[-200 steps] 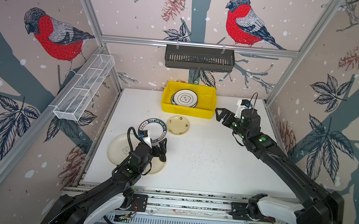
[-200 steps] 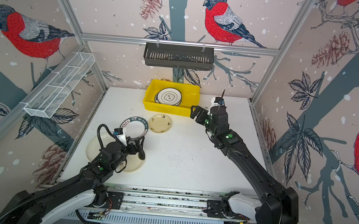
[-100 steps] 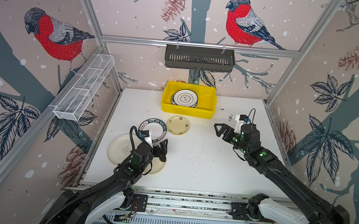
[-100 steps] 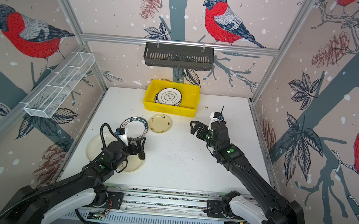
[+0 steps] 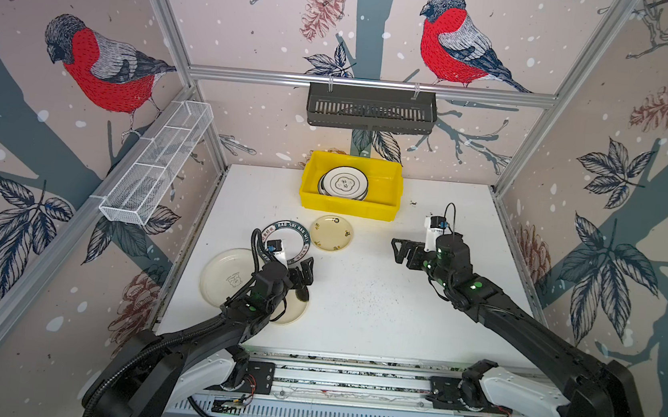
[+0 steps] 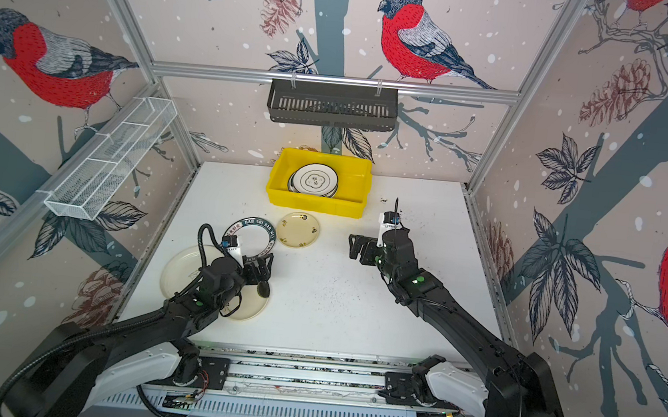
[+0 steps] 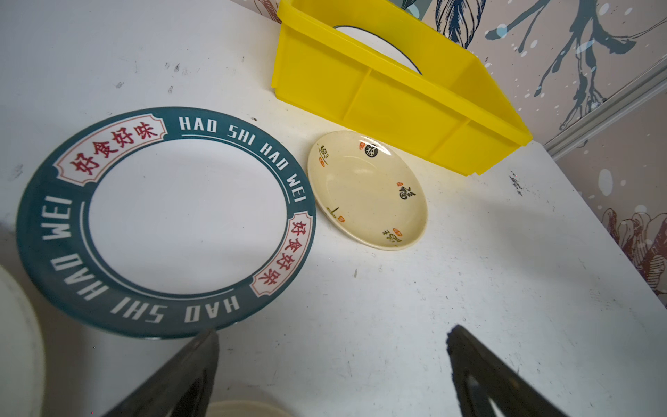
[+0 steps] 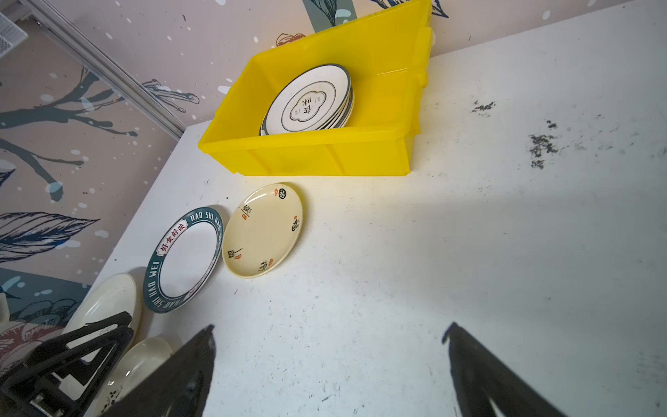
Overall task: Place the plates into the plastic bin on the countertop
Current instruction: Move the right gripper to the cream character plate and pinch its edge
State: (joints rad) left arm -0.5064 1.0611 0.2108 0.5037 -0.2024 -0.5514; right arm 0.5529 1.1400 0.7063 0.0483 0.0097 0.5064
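The yellow plastic bin (image 5: pixel 349 210) stands at the back of the white countertop (image 5: pixel 377 305) and holds a stack of dark-rimmed white plates (image 5: pixel 343 182). In front of it lie a small yellowish plate (image 5: pixel 331 233) and a teal-rimmed plate (image 5: pixel 289 227). A plain cream plate (image 5: pixel 223 278) lies at the left, with another yellowish plate (image 5: pixel 293 312) partly under my left arm. My left gripper (image 5: pixel 304 280) hovers open over that plate's far edge, empty (image 7: pixel 332 334). My right gripper (image 5: pixel 397 252) hangs open and empty over bare table, right of the small plate (image 8: pixel 329 328).
A dark slotted basket (image 5: pixel 371 108) hangs on the back rail above the bin. A white wire mesh tray (image 5: pixel 156 167) is fixed to the left wall. Aluminium rails frame the table. Black scuff marks (image 8: pixel 539 144) dot the surface right of the bin.
My right gripper has drawn back from beside the bin toward the front, out over the table. The left arm has barely moved. The plates lie where they were.
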